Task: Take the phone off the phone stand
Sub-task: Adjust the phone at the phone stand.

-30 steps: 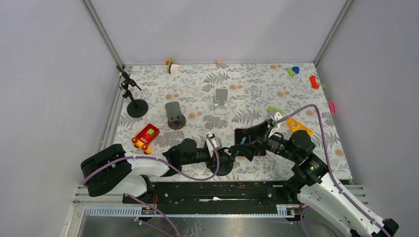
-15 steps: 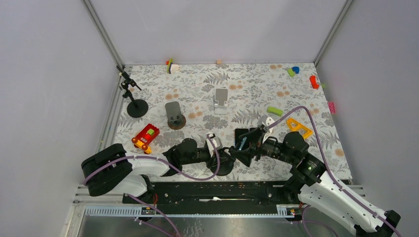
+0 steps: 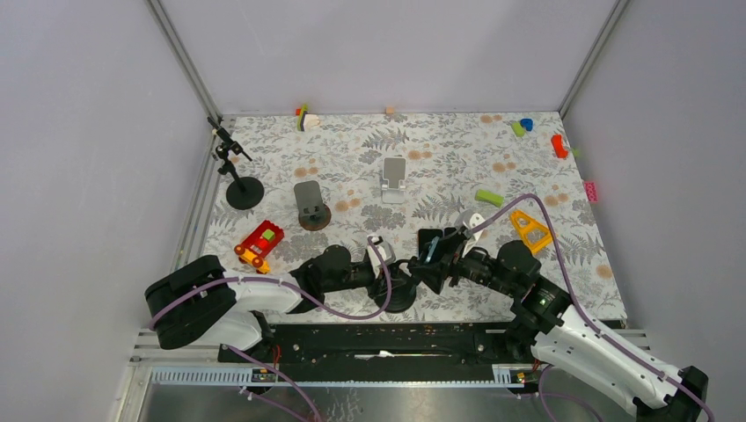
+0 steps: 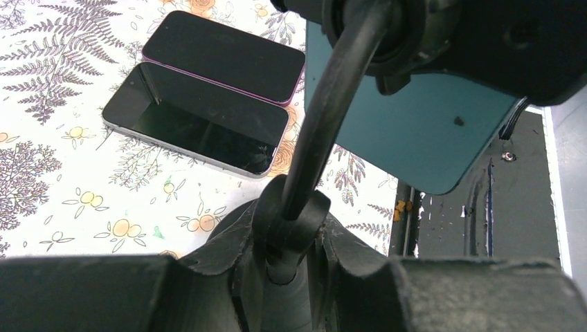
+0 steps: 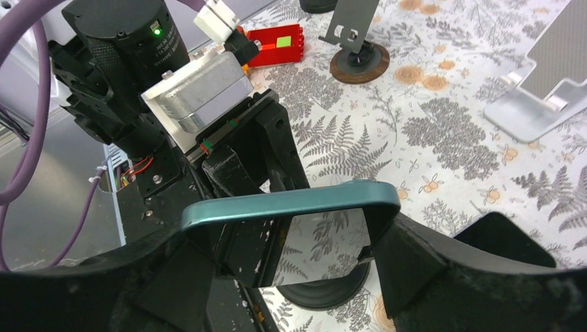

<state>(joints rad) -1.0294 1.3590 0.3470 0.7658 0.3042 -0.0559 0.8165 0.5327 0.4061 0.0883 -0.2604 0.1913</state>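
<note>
The left gripper (image 4: 291,273) is closed down narrow on the thin black stem of the phone stand (image 4: 325,117), low on the stem just above the round base, near the front edge of the table (image 3: 352,149). The stem curves up to a ball joint and a black holder, and the teal-backed phone (image 4: 415,131) sits in that holder, upright and raised off the tabletop. The right gripper (image 5: 294,238) has its jaws wide, 1 on each long side of the phone; its fingers (image 5: 429,270) lie right along the phone's edges, with the rounded teal top rim and the reflective screen showing between them (whether they press on it or only bracket it, I cannot tell). In the overhead view the 2 grippers meet nose to nose at the stand, the left arm reaching in from the left and the right arm from the right. Just beyond the stand, 2 other phones lie flat, screen up and side by side: a purple-edged phone (image 4: 221,52) and a silver-edged phone (image 4: 197,128), touching along their long sides. Further back stand a silver stand (image 3: 393,178) and a grey stand on a round brown base (image 3: 310,204), well apart from the grippers, with a red toy block (image 3: 259,243) to the left.
</note>
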